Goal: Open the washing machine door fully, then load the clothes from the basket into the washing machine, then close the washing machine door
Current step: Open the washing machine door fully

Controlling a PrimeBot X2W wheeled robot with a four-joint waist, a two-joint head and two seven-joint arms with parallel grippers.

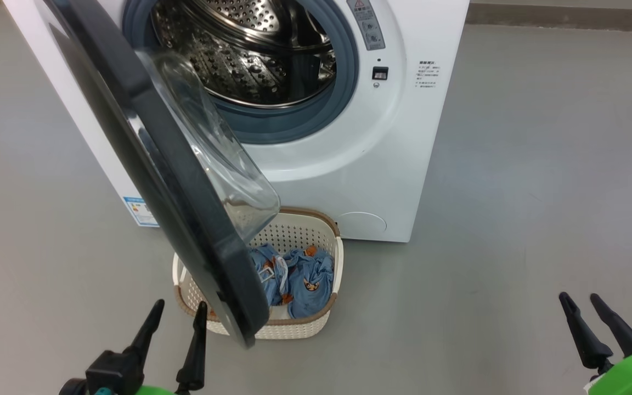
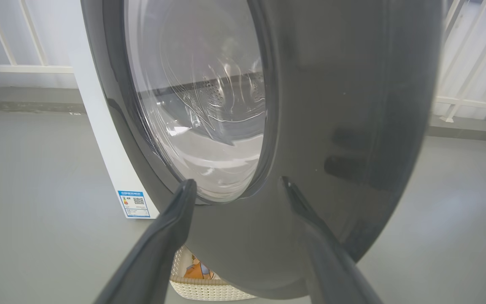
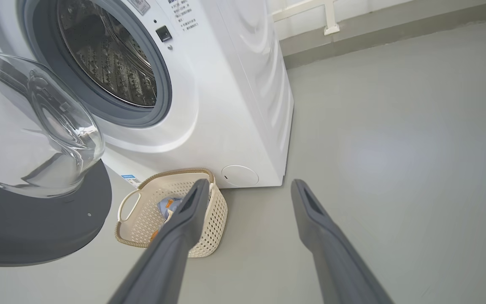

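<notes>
White washer (image 1: 393, 142), one open door (image 1: 184, 219), one basket (image 1: 299, 236)

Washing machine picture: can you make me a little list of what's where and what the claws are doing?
door: open, hanging out over the basket
drum: shiny steel, no clothes seen inside
basket: on the floor, right in front of the washing machine
clothes: blue, lying in the basket
left claw: open, pointing at the door's outside
right claw: open, holding nothing
</notes>
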